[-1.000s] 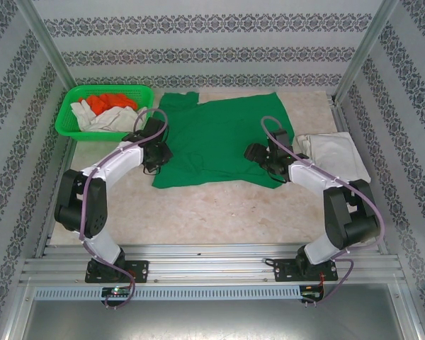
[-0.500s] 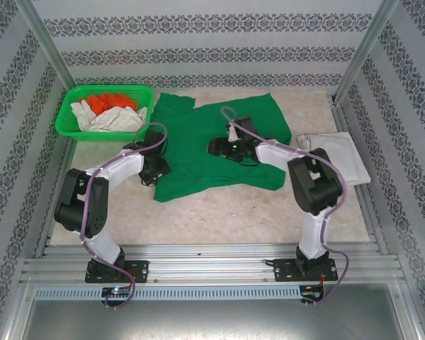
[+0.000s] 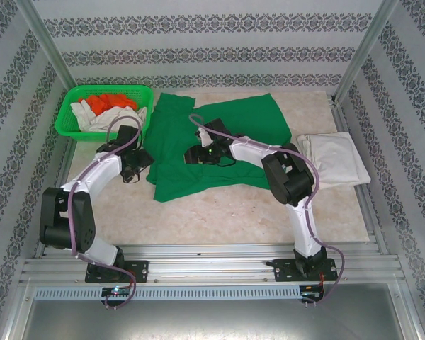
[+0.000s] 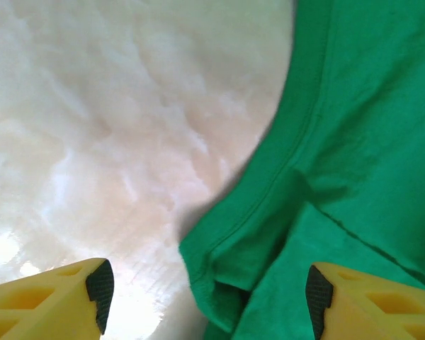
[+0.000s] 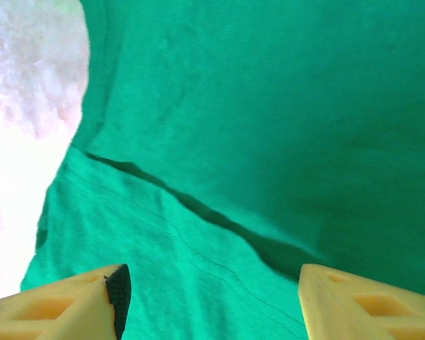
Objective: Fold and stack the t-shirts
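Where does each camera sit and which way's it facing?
Top external: above, behind the bases, facing down at table, left arm, right arm, green t-shirt.
Left wrist: on left arm, facing down past left gripper at t-shirt's edge, table.
Right wrist: on right arm, facing down past right gripper at t-shirt's fold.
All share the t-shirt.

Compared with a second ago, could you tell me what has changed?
The left gripper opened its jaws, released the green t-shirt and drew back left. The right gripper swept left across it. The basket and folded white t-shirt stayed put.
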`<control>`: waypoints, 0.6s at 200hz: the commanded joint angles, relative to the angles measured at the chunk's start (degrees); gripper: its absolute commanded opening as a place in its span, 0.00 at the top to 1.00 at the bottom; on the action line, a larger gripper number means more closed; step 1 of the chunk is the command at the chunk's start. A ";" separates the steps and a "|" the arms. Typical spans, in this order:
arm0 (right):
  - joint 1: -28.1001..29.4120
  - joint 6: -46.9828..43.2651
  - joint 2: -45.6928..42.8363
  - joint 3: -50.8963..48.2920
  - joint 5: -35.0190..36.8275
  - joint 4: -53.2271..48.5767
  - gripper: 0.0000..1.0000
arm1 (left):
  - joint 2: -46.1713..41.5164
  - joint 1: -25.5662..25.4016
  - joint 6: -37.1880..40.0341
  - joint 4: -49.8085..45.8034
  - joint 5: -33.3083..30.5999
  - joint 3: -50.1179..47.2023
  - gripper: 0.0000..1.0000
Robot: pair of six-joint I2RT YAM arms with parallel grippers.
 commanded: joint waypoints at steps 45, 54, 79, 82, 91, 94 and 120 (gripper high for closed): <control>0.15 -5.57 1.31 0.88 2.08 -3.78 0.36 | -0.26 0.65 0.28 1.35 1.96 -1.91 0.26; 0.46 -5.92 1.34 0.65 1.76 -3.98 0.39 | -0.29 0.64 0.40 1.48 1.92 -1.87 0.26; 1.06 -6.09 1.45 0.42 0.20 -3.87 0.53 | -0.37 0.64 0.50 1.69 2.01 -2.10 0.26; 1.00 -6.10 1.41 0.47 0.06 -3.86 0.55 | -0.38 0.64 0.46 1.76 2.04 -2.23 0.26; 1.13 -6.11 1.15 0.42 -0.14 -3.51 0.64 | -0.42 0.65 0.42 1.89 2.18 -2.31 0.26; 1.13 -6.11 1.07 0.42 -0.14 -3.45 0.66 | -0.39 0.64 0.42 1.91 2.14 -2.32 0.26; 1.21 -6.49 -0.22 0.68 0.10 -3.76 0.89 | -0.74 0.64 0.27 2.40 2.13 -2.79 0.26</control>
